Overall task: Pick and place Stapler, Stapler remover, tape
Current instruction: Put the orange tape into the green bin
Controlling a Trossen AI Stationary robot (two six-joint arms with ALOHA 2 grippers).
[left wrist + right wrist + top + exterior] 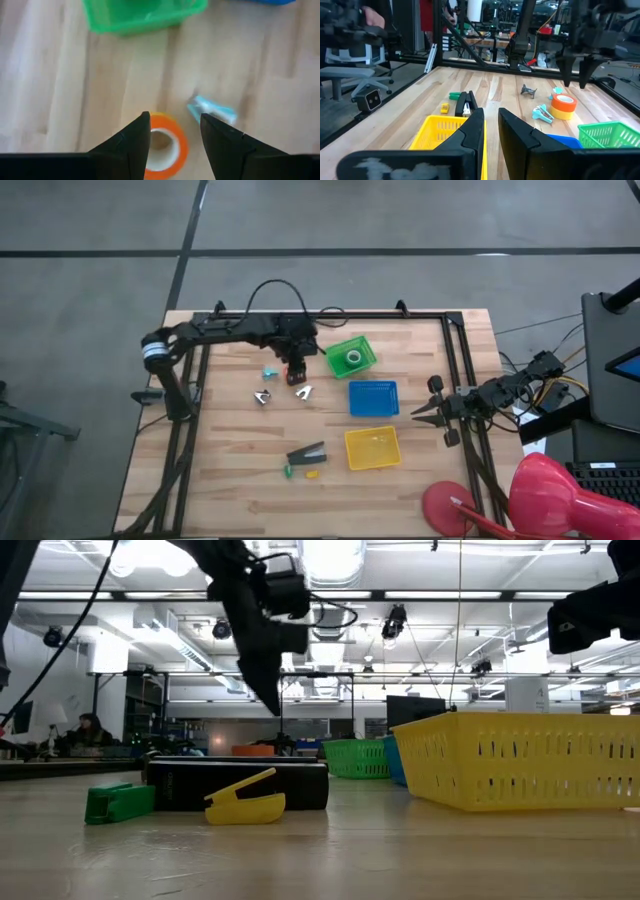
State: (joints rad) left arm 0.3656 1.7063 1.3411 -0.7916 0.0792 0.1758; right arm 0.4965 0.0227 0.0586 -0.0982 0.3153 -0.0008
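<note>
The tape (165, 150) is a red-orange roll lying flat on the table, left of the green basket (350, 357). My left gripper (172, 132) hangs open just above the tape, fingers pointing down; the right wrist view shows the gripper (575, 86) clear of the roll (563, 106). A cyan staple remover (542, 114) lies beside the tape, and a grey one (262, 397) sits further left. The dark stapler (307, 454) lies flat near the front, left of the yellow basket (372, 447). My right gripper (491, 120) waits at the table's right edge, open by a narrow gap.
A blue basket (373, 397) sits between the green and yellow ones. A small cyan object (269, 371) lies left of the tape. Small green (287, 471) and yellow (311, 474) bits lie by the stapler. A black frame runs along the table's edges.
</note>
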